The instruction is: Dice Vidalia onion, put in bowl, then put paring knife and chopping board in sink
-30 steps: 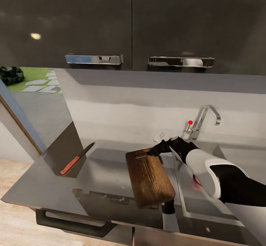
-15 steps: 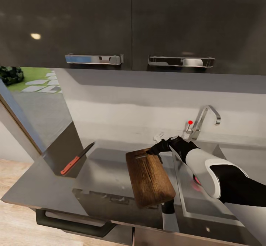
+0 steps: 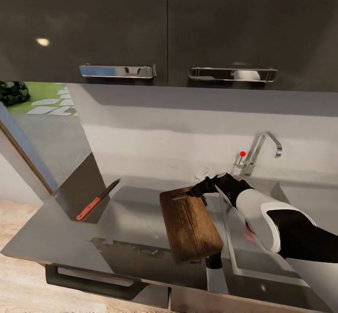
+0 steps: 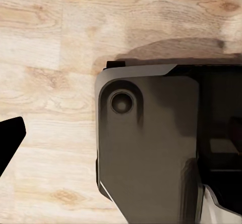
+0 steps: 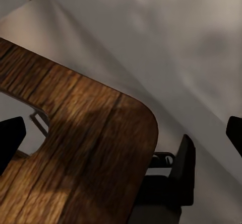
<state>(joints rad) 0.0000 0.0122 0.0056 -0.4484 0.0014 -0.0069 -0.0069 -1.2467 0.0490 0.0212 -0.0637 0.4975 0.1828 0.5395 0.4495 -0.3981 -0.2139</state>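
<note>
No text, labels or numbers are readable.

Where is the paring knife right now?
In the head view, the paring knife lies on the countertop, left of the chopping board, partly over a dark reflection.

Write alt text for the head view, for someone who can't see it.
The right gripper reaches the far end of the dark wooden chopping board, which lies on the grey countertop beside the sink. A red-handled paring knife lies to the left; glossy dark cabinets hang above, with a chrome faucet behind.
</note>
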